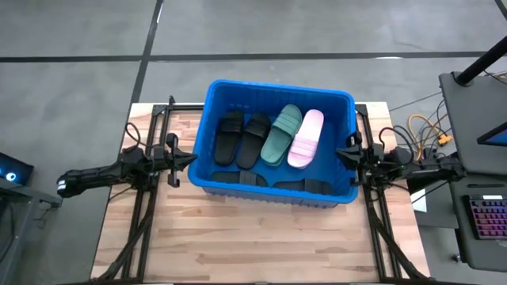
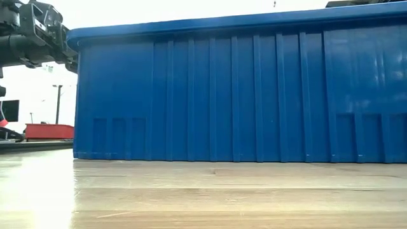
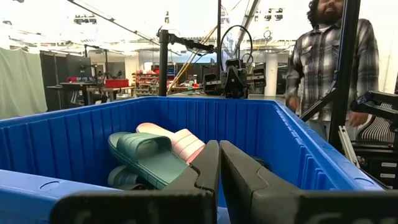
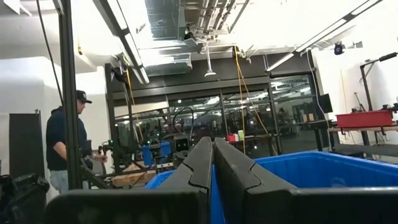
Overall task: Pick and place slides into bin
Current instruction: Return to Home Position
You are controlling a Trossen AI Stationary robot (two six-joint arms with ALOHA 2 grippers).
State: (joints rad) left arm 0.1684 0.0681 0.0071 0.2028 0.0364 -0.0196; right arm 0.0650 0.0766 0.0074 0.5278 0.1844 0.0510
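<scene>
- The slides all lie inside the blue bin (image 1: 277,87). From above, four sit side by side across its middle: two black slides (image 1: 231,134), then a dark green slide (image 1: 282,133), then a pale pink slide (image 1: 306,138).
- More black slides (image 1: 247,179) lie along the bin's near wall, apart from the others. How many cannot be told.
- In the left wrist view the green one rests on top of the pile with the pink one just behind it, and another green shape shows underneath.
- The bin stands on the far half of the wooden table (image 1: 238,245), between the two arms. In the low view its ribbed wall fills most of the picture.
- The left gripper (image 1: 188,158) hangs just outside the bin's left wall. Its fingers (image 3: 205,168) are pressed together and hold nothing.
- The right gripper (image 1: 342,152) reaches over the bin's right wall. Its fingers (image 4: 199,162) are likewise closed and empty.
- A person in a plaid shirt (image 3: 336,56) stands beyond the table past the bin.
- A person in a cap (image 4: 62,149) stands in the room on the other side.
</scene>
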